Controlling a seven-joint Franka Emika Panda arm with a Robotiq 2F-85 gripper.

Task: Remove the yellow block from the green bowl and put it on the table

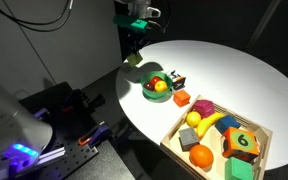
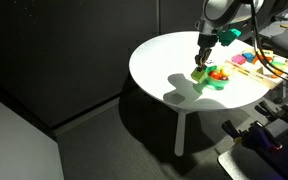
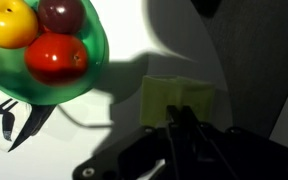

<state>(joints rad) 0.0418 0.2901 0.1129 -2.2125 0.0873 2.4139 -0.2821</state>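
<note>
Hovering high near the edge of the tabletop point(image 1: 234, 70), the hand point(image 3: 180, 114) is pointing straight down beside the green bowl point(image 3: 44, 93).

Position of the yellow block point(image 3: 179, 95): it is held between the fingertips, above the tabletop beside the bowl. The wrist view is showing it as a pale yellow square against the white surface.

The fingertips are overlapping the block's near edge in that view and are appearing drawn close together.

The bowl is holding a red fruit point(image 3: 56, 58), a yellow fruit point(image 3: 9, 22) and a dark red fruit point(image 3: 62, 12).

In an exterior view, an orange block point(image 1: 182, 98) is lying on the tabletop just beyond the bowl. A wooden tray point(image 1: 264, 135) is standing further along, carrying a banana point(image 1: 212, 122), an orange point(image 1: 202, 157) and an orange block marked 6 point(image 1: 242, 142).

A dark shadow is falling on the surface between bowl and block.
</note>
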